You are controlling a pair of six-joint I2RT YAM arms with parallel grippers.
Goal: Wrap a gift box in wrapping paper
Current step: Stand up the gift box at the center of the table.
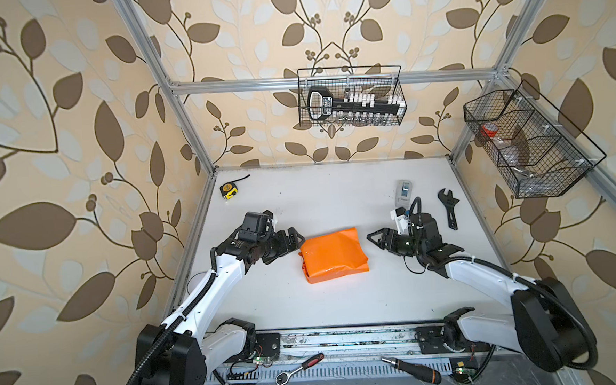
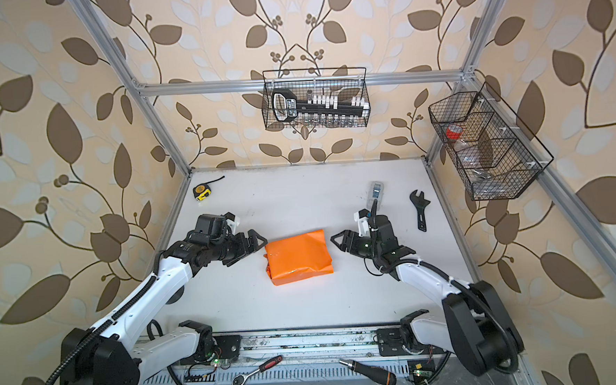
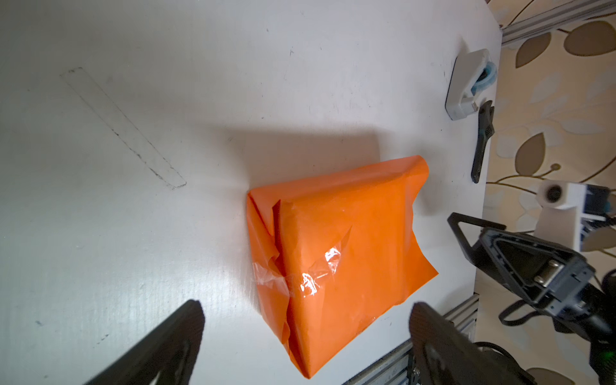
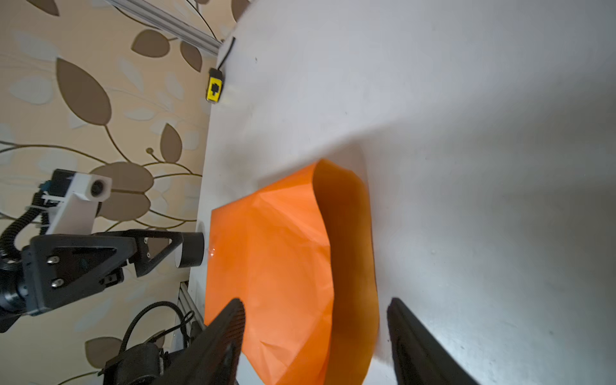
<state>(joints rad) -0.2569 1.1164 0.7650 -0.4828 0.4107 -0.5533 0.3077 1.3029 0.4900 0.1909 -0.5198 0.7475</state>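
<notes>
The orange wrapping paper (image 1: 333, 255) (image 2: 299, 257) lies as a folded parcel in the middle of the white table, and the gift box is hidden inside it. Clear tape (image 3: 310, 280) holds the folded flaps on the end facing my left arm. The paper's end (image 4: 346, 253) toward my right arm stands loose and hollow. My left gripper (image 1: 294, 242) (image 3: 306, 313) is open just left of the parcel, not touching it. My right gripper (image 1: 374, 240) (image 4: 316, 306) is open a short way right of the parcel, with nothing held.
A grey tape dispenser (image 1: 404, 192) and a black adjustable wrench (image 1: 449, 207) lie behind the right arm. A yellow tape measure (image 1: 228, 191) sits at the back left. Wire baskets (image 1: 352, 97) (image 1: 528, 142) hang on the frame. A ratchet (image 1: 299, 367) and a screwdriver (image 1: 411, 369) lie below the front rail.
</notes>
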